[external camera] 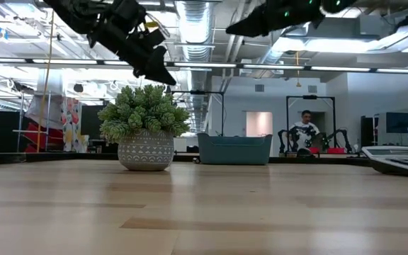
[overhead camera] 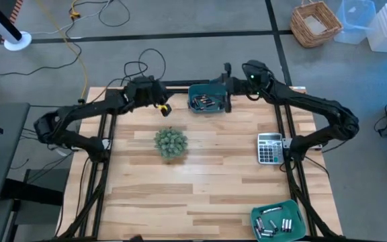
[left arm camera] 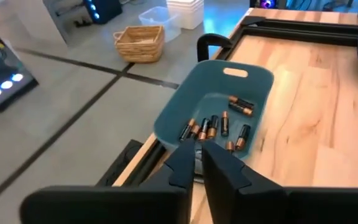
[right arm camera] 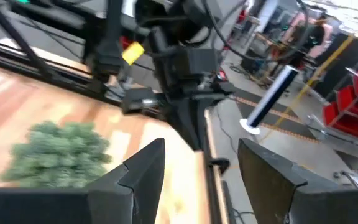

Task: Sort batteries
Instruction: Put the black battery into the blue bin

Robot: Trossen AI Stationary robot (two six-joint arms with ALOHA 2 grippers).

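Grip first, one asks: how does the left gripper [left arm camera: 196, 146] stand?

The other answers: its fingers are nearly together, with only a slit between them. No cell sits in that slit. It hangs beside the far bin [left arm camera: 253, 68], not over it.

And the batteries?

Dark ones [left arm camera: 213, 124] lie in that far bin, and silvery ones [overhead camera: 277, 225] in the near bin [overhead camera: 274, 204]. The right gripper [right arm camera: 201, 146] waits above the far bin's other side, fingers apart and empty.

So how should the step be done?

Probably the left should get fully over the bin and come low before its fingers part, keeping clear of the right arm.
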